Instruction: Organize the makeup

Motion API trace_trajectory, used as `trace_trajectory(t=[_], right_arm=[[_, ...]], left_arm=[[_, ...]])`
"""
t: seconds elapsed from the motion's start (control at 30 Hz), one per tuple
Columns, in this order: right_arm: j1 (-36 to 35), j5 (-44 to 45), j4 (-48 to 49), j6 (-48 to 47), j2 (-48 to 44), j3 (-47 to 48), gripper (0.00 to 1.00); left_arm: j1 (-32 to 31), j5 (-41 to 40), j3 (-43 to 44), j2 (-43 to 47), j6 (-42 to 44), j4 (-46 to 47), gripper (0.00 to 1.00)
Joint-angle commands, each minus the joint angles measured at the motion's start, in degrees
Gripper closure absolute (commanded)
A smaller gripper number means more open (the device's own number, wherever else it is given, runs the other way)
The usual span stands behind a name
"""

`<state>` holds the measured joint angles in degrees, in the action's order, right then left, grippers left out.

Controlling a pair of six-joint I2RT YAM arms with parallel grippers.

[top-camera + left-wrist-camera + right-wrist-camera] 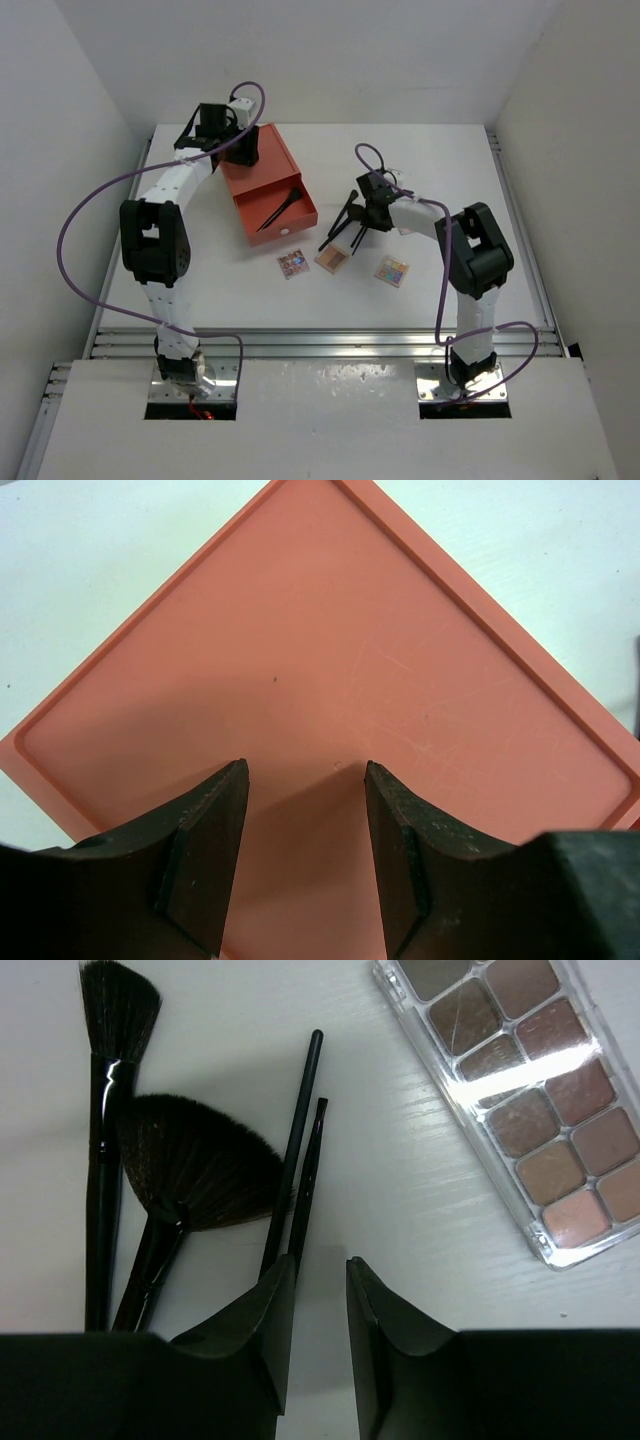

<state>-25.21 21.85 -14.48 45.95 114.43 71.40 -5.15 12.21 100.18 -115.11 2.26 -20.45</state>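
Observation:
Several black makeup brushes [190,1170] lie in a bunch on the white table, also seen in the top view [340,225]. A long palette [530,1090] with pinkish-brown pans lies to their right. My right gripper [320,1262] hovers low just behind the brush handles, open a narrow gap and empty; two thin brushes [300,1140] run under its left finger. Three small square palettes [293,263], [332,258], [392,271] lie in a row. One black brush [280,208] lies in the orange box's open drawer. My left gripper [305,765] is open and empty over the box's flat top.
The orange box stands at the back left of the table, with a small white knob [284,231] on its near face. White walls close in on both sides. A metal rail [320,340] runs along the table's near edge.

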Motion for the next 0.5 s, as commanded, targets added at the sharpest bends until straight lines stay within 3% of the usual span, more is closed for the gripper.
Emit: trace_trajectory(t=[0.0, 0.47], right_arm=[[0.5, -1.9, 0.5, 3.4, -0.1, 1.4, 0.73], [1.3, -5.8, 1.6, 3.2, 1.8, 1.5, 0.73]], left_arm=[[0.8, -0.3, -1.2, -1.7, -1.2, -2.8, 0.44], [0.8, -0.3, -0.7, -2.2, -1.2, -2.8, 0.44]])
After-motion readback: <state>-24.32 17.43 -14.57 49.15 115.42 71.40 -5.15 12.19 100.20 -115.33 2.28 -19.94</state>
